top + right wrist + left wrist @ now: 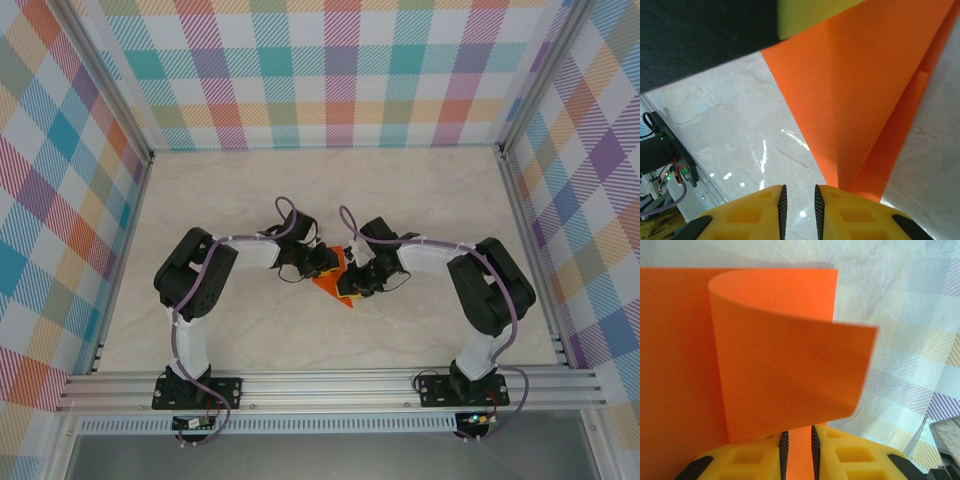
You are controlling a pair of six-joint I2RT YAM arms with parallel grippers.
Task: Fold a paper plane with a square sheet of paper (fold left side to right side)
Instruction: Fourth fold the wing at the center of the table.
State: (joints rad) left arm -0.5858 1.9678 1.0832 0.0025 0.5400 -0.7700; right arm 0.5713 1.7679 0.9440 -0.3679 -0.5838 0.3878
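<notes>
The square sheet of paper [344,291] is bright orange and lies at the table's middle, between both grippers. In the left wrist view the paper [675,365] lies flat, and one side curls up and over as a flap [790,365] whose lower edge ends behind the fingertips. My left gripper [798,436] [327,264] has its jaws a narrow gap apart, with orange showing through the gap and no pinch visible. My right gripper [799,190] [353,282] also stands slightly open over bare table. A corner of the paper [865,90] reaches its right finger [860,210].
The table [250,200] is pale marble with checked walls on three sides and an aluminium rail [330,385] along the near edge. A yellow finger [810,17] of the left gripper hangs over the paper in the right wrist view.
</notes>
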